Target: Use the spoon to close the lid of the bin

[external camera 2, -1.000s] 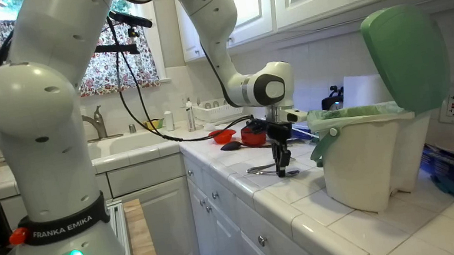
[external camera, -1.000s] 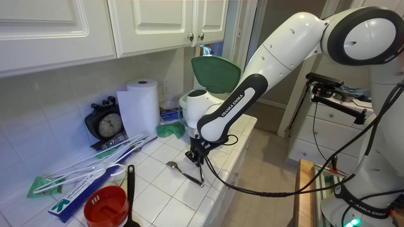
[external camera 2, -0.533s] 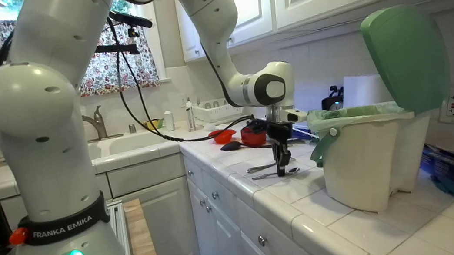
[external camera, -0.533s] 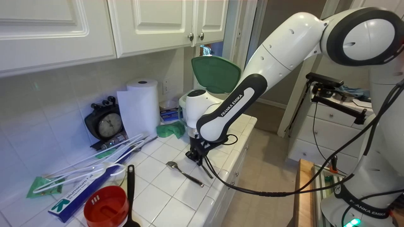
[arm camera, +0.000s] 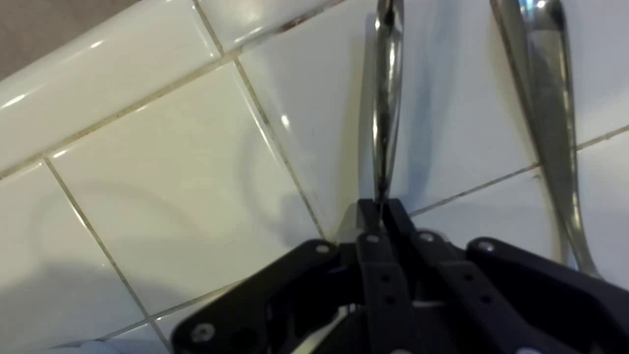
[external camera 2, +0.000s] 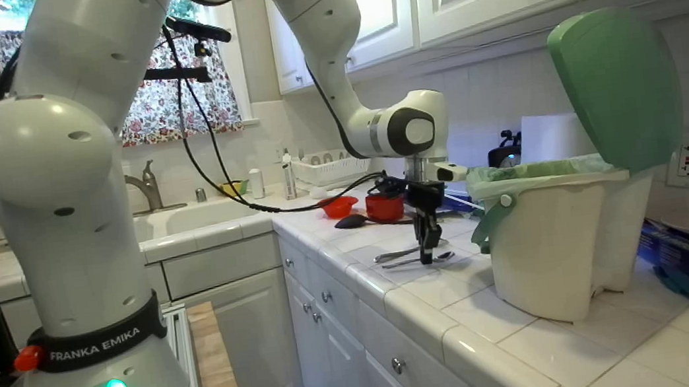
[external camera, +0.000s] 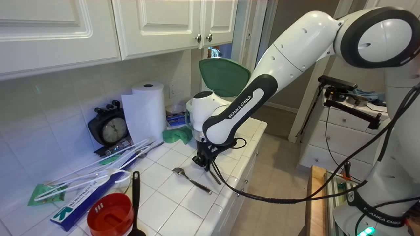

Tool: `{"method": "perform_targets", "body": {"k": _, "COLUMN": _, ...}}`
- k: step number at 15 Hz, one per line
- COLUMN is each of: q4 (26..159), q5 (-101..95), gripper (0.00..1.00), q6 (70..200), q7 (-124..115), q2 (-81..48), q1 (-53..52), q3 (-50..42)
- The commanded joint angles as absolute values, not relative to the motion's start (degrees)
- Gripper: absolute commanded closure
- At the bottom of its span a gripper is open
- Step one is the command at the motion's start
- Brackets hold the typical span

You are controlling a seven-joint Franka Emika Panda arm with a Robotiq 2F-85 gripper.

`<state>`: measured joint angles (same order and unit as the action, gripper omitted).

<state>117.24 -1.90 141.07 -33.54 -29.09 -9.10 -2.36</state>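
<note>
Over the white-tiled worktop, your black pincer grips the slim silvery metal spoon: likely the pickup; next, lift clear.

The lid is green, the bin white.

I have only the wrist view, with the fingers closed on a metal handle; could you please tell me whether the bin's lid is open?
Observer: Yes, both exterior views show the lid standing open.
Operator: Thank you; may I ask where the head of the spoon is?
Observer: An exterior view shows the head just past the fingers, on the side toward the bin.
Operator: And on which side of the bin does the lid stand, please?
Observer: In an exterior view, it stands at the side away from the fingers.
</note>
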Motion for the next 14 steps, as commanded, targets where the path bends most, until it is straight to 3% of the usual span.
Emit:
{"method": "perform_targets", "body": {"k": 1, "q4": 117.14, "q5": -1.52, "gripper": 0.95, "q6": 139.39, "q7": -33.47, "q2": -26.92, "q1": -10.13, "q3": -2.94}}
{"method": "perform_targets", "body": {"k": 14, "q4": 119.62, "q5": -1.44, "gripper": 0.95, "q6": 136.07, "q7": -36.20, "q2": -15.49, "q1": -10.21, "q3": -2.20}}
